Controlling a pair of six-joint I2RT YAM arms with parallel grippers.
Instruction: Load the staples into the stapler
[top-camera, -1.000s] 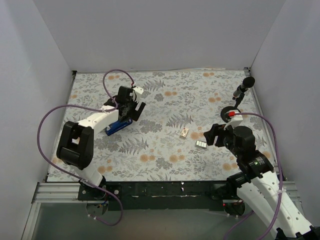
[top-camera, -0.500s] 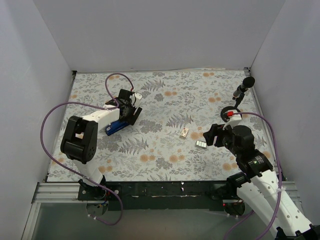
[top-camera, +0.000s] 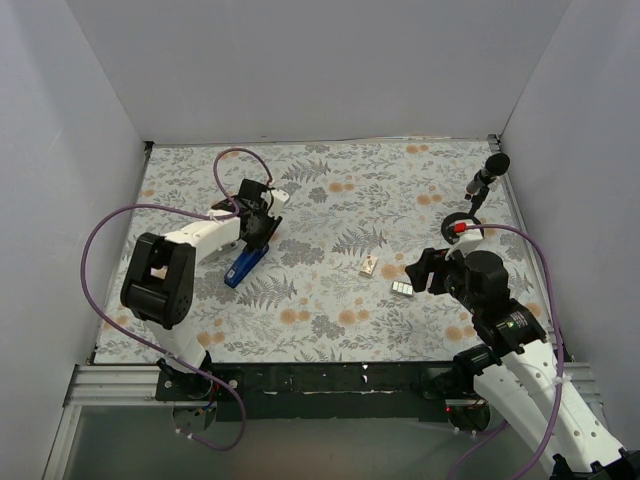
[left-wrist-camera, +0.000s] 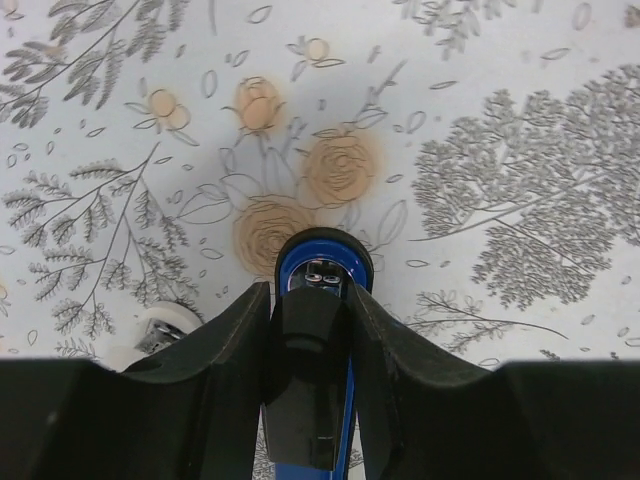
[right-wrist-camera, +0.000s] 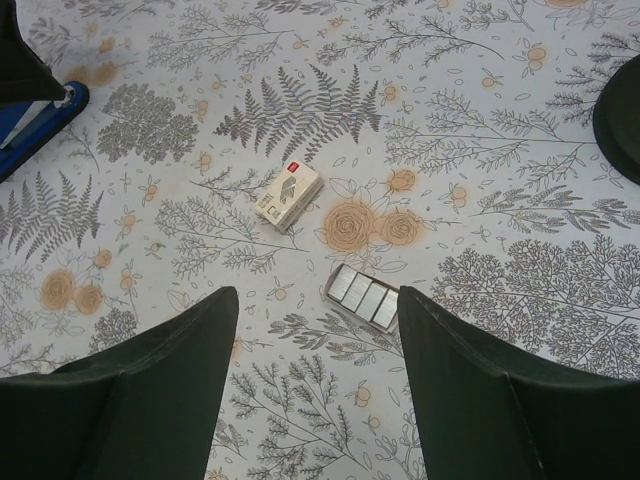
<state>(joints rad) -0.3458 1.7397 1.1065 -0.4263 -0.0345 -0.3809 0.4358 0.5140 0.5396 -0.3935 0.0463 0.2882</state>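
Left end effector clenched on the rigid, slick stapler at the table's nine o'clock. Right end effector hangs released above the staples, four o'clock — a light, brittle strip, so pinch its long sides.

stapler: lay left of centre, blue, angled near-left to far-right
left gripper: sat at the stapler's far end
staples: lay right, just beside right gripper
small box: stood near, left of the staples

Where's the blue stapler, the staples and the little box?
stapler (top-camera: 244, 266), top view, its blue body.
staples (right-wrist-camera: 362, 296), right wrist view, middle of the strip.
little box (right-wrist-camera: 288, 196), right wrist view, its top face.
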